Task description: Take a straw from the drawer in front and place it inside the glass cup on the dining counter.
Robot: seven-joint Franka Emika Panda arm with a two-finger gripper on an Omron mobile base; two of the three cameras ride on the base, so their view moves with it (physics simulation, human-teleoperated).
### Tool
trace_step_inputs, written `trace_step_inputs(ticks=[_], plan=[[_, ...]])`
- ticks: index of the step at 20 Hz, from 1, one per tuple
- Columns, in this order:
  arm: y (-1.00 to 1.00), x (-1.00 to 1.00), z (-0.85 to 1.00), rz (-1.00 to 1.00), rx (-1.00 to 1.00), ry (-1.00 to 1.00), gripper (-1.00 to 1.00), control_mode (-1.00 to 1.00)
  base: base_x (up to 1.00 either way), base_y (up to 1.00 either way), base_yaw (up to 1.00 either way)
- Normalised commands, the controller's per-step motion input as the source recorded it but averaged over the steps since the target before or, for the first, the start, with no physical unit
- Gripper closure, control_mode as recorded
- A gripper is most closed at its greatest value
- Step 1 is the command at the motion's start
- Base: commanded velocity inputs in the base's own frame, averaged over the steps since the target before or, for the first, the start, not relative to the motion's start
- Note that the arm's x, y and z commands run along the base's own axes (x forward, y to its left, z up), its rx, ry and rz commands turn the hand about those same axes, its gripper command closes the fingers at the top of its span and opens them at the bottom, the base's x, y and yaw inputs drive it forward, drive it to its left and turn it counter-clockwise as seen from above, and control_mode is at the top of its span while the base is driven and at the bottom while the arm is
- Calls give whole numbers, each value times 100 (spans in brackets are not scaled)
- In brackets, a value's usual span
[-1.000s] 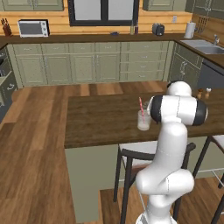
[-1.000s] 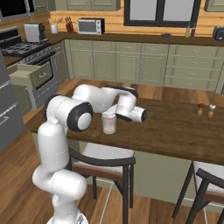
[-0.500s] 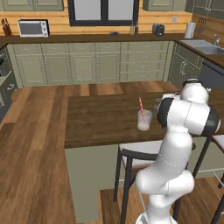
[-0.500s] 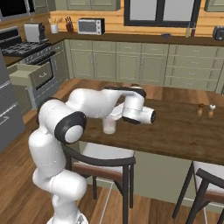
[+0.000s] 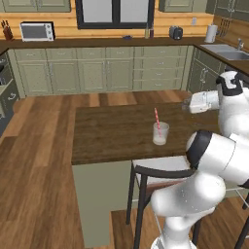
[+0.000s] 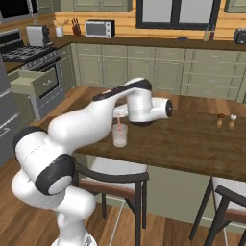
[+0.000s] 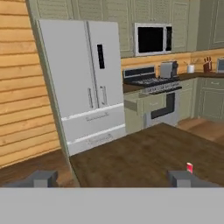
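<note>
The glass cup [image 5: 160, 134] [image 6: 119, 136] stands on the dining counter [image 5: 109, 131] [image 6: 197, 139] [image 7: 144, 153], near its front edge. The red-and-white straw [image 5: 156, 116] [image 6: 118, 126] leans inside it, and its red tip [image 7: 189, 167] peeks up beside my right fingertip [image 7: 181, 176] in the hand view. My gripper [image 5: 186, 104] [image 6: 117, 112] [image 7: 111, 177] hovers above and beside the cup, open and holding nothing. The sage-green drawer [image 6: 33, 81] [image 7: 146, 103] stands pulled out next to the stove.
Dark metal chairs [image 5: 160, 175] [image 6: 115, 178] sit tucked under the counter's near side, another [image 6: 226, 202] to the right. Two small shakers [image 6: 219, 120] stand on the counter's right part. A grey refrigerator [image 7: 83, 78] and a stove [image 7: 153, 85] line the left wall.
My hand has drawn back from the cup, rising and moving off to the side. The straw stays in the cup, free of my fingers.
</note>
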Motion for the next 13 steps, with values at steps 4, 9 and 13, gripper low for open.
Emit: trace_step_inputs(ticks=[4,9,13], plan=[[39,-31,59,-12,-16,40,-100,-100,0,0,0],[60,-5,5,-7,-28,44,-100,-100,0,0,0],[69,0,-19,-5,-30,40,-100,-100,0,0,0]])
